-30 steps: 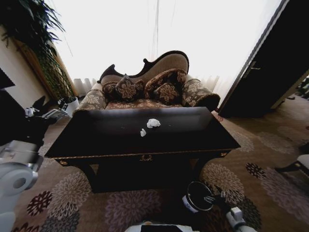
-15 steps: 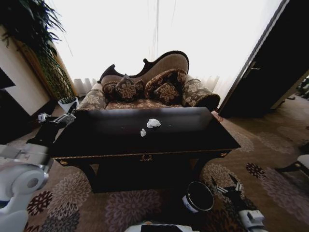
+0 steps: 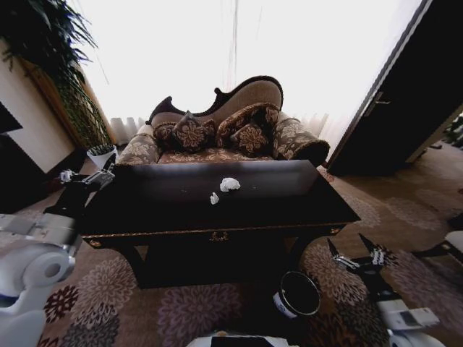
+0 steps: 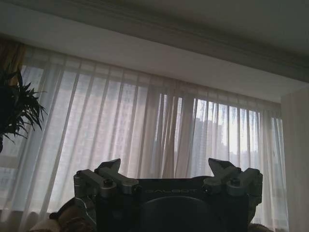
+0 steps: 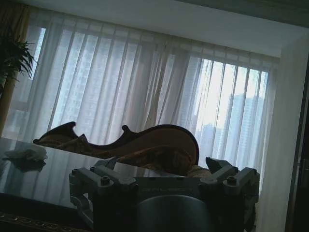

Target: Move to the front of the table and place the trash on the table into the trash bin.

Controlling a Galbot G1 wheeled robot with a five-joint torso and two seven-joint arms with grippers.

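Across the dark glossy table (image 3: 289,199) from me sits the trash, near the middle of the top: a crumpled white tissue wad (image 3: 230,184) and, just beside it toward my left, a smaller white paper scrap (image 3: 214,198). Both read as light, soft, irregular lumps, bright against the polished wood, which mirrors the window glare. I make out no drink can on the top from here.

My base stands square to the table's front edge, the gold emblem (image 3: 219,236) almost dead ahead, so I judge the drive-up done and the picking not yet begun. The trash bin (image 3: 297,293) stands on the carpet low at my right front, just before the table's front, its shiny rim facing up; that placing suits a short carry from tabletop to bucket.

My left gripper (image 3: 85,176) hangs raised off the table's left end, fingers spread and holding nothing. My right gripper (image 3: 356,254) hovers a little above tabletop height off the table's right front corner, near the bin, likewise spread and empty. From the right wrist view the tissue wad (image 5: 26,153) lies on the tabletop well apart from the fingers, with the sofa (image 5: 145,145) behind it.
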